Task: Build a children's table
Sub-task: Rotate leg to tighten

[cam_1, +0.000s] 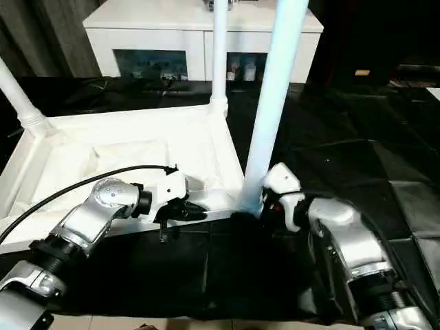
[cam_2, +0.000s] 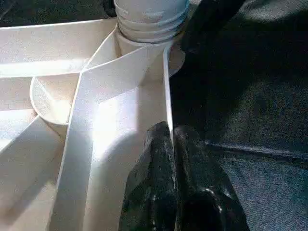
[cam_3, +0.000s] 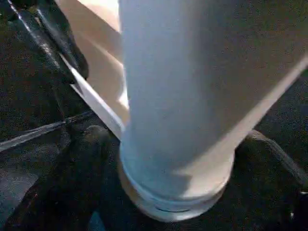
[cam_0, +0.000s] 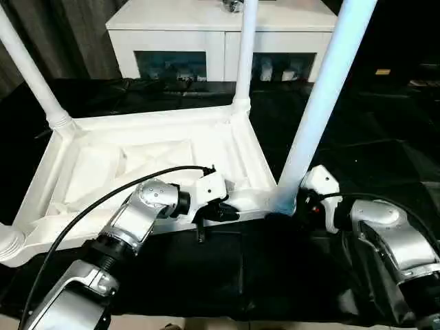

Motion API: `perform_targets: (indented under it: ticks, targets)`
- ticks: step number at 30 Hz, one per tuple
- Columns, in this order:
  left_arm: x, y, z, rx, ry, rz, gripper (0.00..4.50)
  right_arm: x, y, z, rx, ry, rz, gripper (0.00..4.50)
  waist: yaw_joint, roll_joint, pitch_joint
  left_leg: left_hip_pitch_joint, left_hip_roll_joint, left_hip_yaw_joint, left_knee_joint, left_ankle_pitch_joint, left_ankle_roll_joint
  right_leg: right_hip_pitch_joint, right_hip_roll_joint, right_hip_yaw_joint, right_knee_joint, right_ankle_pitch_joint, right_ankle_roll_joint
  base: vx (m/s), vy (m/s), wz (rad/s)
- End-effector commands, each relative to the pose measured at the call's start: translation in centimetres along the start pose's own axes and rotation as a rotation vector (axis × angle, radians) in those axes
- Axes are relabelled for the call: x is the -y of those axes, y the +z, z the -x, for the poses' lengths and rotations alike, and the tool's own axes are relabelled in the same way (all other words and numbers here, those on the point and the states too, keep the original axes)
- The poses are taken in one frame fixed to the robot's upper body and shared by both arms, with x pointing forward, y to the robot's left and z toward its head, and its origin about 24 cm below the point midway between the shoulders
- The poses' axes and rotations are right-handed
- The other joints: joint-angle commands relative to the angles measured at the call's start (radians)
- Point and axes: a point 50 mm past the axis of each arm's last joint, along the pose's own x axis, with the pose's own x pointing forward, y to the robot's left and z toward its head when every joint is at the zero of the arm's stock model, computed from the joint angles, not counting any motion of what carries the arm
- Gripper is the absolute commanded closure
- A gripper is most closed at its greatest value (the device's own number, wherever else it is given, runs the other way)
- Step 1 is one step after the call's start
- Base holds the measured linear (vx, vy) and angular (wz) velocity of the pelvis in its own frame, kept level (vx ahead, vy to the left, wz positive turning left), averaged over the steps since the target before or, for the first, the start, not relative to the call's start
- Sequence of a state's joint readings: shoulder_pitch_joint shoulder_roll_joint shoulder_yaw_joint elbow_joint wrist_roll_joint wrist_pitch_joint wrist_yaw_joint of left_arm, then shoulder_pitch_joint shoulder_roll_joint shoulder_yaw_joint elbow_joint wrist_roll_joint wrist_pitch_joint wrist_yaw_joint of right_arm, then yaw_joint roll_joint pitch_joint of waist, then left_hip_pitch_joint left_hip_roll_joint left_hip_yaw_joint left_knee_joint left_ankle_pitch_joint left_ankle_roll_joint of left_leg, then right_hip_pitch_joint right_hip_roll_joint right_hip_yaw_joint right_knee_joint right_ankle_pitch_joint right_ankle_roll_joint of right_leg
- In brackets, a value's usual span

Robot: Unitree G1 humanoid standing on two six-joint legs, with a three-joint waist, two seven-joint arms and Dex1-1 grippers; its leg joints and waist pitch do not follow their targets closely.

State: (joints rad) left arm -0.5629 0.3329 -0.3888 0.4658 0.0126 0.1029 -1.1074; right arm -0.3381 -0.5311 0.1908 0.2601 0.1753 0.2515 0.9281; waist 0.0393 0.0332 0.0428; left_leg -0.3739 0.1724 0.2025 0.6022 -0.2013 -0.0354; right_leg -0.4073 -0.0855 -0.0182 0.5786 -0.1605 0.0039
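Note:
The white table top (cam_0: pixel 227 148) lies upside down on a black mat, ribbed underside up. Four white legs stand in its corner sockets: far left (cam_0: pixel 27 69), far right, near right and near left. The near left socket (cam_0: pixel 8 242) has a leg. My left gripper (cam_0: pixel 223 210) is shut on the thin near rim of the table top (cam_2: pixel 168 96), close to the near right corner. My right gripper (cam_3: pixel 178 144) is open, with one black finger (cam_3: pixel 91 144) on each side of the near right leg's base (cam_3: pixel 173 192). I cannot tell whether the fingers touch it.
A white low cabinet (cam_0: pixel 220 34) with dark glass openings stands behind the table top. The black mat (cam_0: pixel 240 275) covers the floor under and in front of it. A black cable (cam_0: pixel 103 199) runs over my left forearm.

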Motion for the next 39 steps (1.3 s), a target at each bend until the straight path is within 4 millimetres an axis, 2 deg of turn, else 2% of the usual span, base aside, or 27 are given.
perform_targets:
  ticks: [1,7,8,15,18,19,21,22,24,25,26,27,28,30,31,32,34,35,36,39]
  targets:
    - [0.1,0.3,0.3,-0.003,-0.017,-0.021,4.50,0.4,0.3,0.2,-0.003,-0.002,0.026,0.85,0.000,-0.015,-0.062,0.017,0.053,-0.022,-0.074,-0.170,0.079,0.044,-0.050,0.020,-0.047,-0.141,-0.266,0.000,0.000,0.00]
    - [0.1,0.2,0.3,-0.005,-0.023,-0.012,4.50,0.4,0.5,0.3,0.033,0.015,0.008,1.37,-0.002,-0.014,-0.062,0.018,0.053,-0.022,-0.074,-0.187,0.073,0.044,-0.049,0.020,-0.049,-0.164,-0.263,0.000,0.000,0.00]
    - [0.1,0.2,0.4,-0.008,-0.025,-0.011,4.50,0.3,0.4,0.4,0.041,0.029,0.001,1.57,-0.002,-0.013,-0.062,0.018,0.053,-0.022,-0.074,-0.183,0.074,0.044,-0.048,0.020,-0.049,-0.156,-0.265,0.000,0.000,0.00]
    - [0.3,0.1,0.3,-0.018,-0.043,-0.008,4.50,0.3,-0.1,0.1,0.066,0.011,-0.066,1.76,-0.002,-0.012,-0.065,0.018,0.052,-0.020,-0.071,-0.162,0.087,0.046,-0.049,0.020,-0.044,-0.117,-0.282,0.000,0.000,0.00]
    - [0.3,0.1,0.0,-0.025,-0.036,-0.004,4.50,0.5,-0.4,-0.9,0.089,-0.084,-0.139,1.77,-0.007,-0.013,-0.061,0.016,0.051,-0.021,-0.074,-0.184,0.074,0.043,-0.049,0.019,-0.049,-0.168,-0.273,0.000,0.000,0.00]
    - [0.2,0.1,-0.5,-0.033,0.009,0.007,4.50,0.7,-0.5,-1.9,0.110,-0.177,-0.205,1.78,-0.012,-0.015,-0.060,0.014,0.051,-0.023,-0.077,-0.202,0.061,0.044,-0.049,0.019,-0.052,-0.203,-0.262,0.000,0.000,0.00]
    - [0.0,0.2,-1.4,-0.026,0.069,0.041,4.50,0.8,-0.5,-3.3,0.125,-0.300,-0.274,1.78,-0.022,-0.011,-0.056,0.017,0.049,-0.025,-0.082,-0.249,0.028,0.035,-0.048,0.020,-0.058,-0.277,-0.243,0.000,0.000,0.00]
    - [-0.1,0.2,-1.7,-0.023,0.088,0.055,4.50,0.8,-0.5,-3.8,0.127,-0.343,-0.293,1.78,-0.024,-0.013,-0.056,0.021,0.048,-0.028,-0.086,-0.281,0.003,0.037,-0.048,0.017,-0.064,-0.328,-0.223,0.000,0.000,0.00]
    - [-0.2,0.3,-2.5,-0.030,0.122,0.064,4.50,0.7,-0.4,-4.9,0.127,-0.430,-0.339,1.78,-0.035,-0.011,-0.053,0.025,0.047,-0.030,-0.089,-0.326,-0.020,0.029,-0.044,0.017,-0.070,-0.369,-0.206,0.000,0.000,0.00]
    - [-0.3,0.4,-2.9,-0.038,0.146,0.071,4.50,0.7,-0.2,-5.5,0.127,-0.477,-0.363,1.78,-0.041,-0.010,-0.054,0.026,0.045,-0.032,-0.090,-0.345,-0.029,0.029,-0.045,0.017,-0.071,-0.382,-0.197,0.000,0.000,0.00]
    - [-0.6,0.6,-3.6,-0.053,0.204,0.082,4.50,0.5,0.1,-6.5,0.123,-0.546,-0.392,1.78,-0.045,-0.009,-0.054,0.021,0.045,-0.033,-0.092,-0.345,-0.034,0.030,-0.045,0.018,-0.071,-0.371,-0.192,0.000,0.000,0.00]
    - [-0.6,0.6,-3.6,-0.053,0.204,0.082,4.50,0.5,0.1,-6.5,0.123,-0.546,-0.392,1.78,-0.047,-0.009,-0.055,0.024,0.045,-0.032,-0.091,-0.347,-0.036,0.027,-0.044,0.019,-0.072,-0.365,-0.192,0.000,0.000,0.00]
    - [-0.9,0.8,-4.1,-0.062,0.262,0.099,4.50,0.3,0.4,-7.4,0.116,-0.593,-0.415,1.78,-0.045,-0.010,-0.056,0.027,0.044,-0.032,-0.089,-0.349,-0.037,0.027,-0.044,0.019,-0.073,-0.353,-0.194,0.000,0.000,0.00]
    - [-1.3,1.2,-4.8,-0.062,0.339,0.130,4.50,-0.4,1.2,-8.8,0.113,-0.615,-0.439,1.78,-0.050,-0.010,-0.057,0.025,0.042,-0.030,-0.089,-0.345,-0.033,0.026,-0.043,0.020,-0.073,-0.337,-0.199,0.000,0.000,0.00]
    - [-1.4,1.3,-5.0,-0.061,0.352,0.137,4.50,-0.6,1.4,-9.1,0.113,-0.614,-0.442,1.78,-0.046,-0.011,-0.058,0.027,0.042,-0.030,-0.088,-0.339,-0.029,0.027,-0.044,0.020,-0.074,-0.333,-0.200,0.000,0.000,0.00]
    - [-1.6,1.6,-5.5,-0.059,0.393,0.154,4.50,-1.7,2.4,-10.6,0.116,-0.572,-0.420,1.78,-0.047,-0.011,-0.057,0.025,0.040,-0.029,-0.087,-0.338,-0.025,0.026,-0.043,0.020,-0.075,-0.336,-0.200,0.000,0.000,0.00]
    - [-1.8,1.8,-5.8,-0.053,0.410,0.150,4.50,-2.6,3.6,-11.6,0.134,-0.501,-0.325,1.78,-0.044,-0.013,-0.058,0.024,0.040,-0.029,-0.087,-0.335,-0.018,0.028,-0.044,0.020,-0.076,-0.333,-0.191,0.000,0.000,0.00]
    - [-1.8,1.8,-5.8,-0.052,0.410,0.151,4.50,-2.7,3.7,-11.6,0.139,-0.495,-0.319,1.78,-0.043,-0.017,-0.057,0.022,0.040,-0.029,-0.088,-0.333,-0.013,0.029,-0.044,0.020,-0.076,-0.331,-0.188,0.000,0.000,0.00]
    - [-1.8,1.8,-5.8,-0.048,0.408,0.154,4.50,-2.9,4.0,-11.7,0.159,-0.475,-0.301,1.22,-0.041,-0.015,-0.058,0.020,0.041,-0.029,-0.088,-0.321,-0.008,0.032,-0.046,0.020,-0.074,-0.322,-0.187,0.000,0.000,0.00]
    - [-1.7,1.4,-5.4,-0.051,0.383,0.140,4.50,-2.1,4.4,-10.6,0.198,-0.510,-0.234,1.02,-0.037,-0.013,-0.058,0.020,0.043,-0.029,-0.089,-0.317,-0.002,0.031,-0.046,0.020,-0.074,-0.312,-0.187,0.000,0.000,0.00]
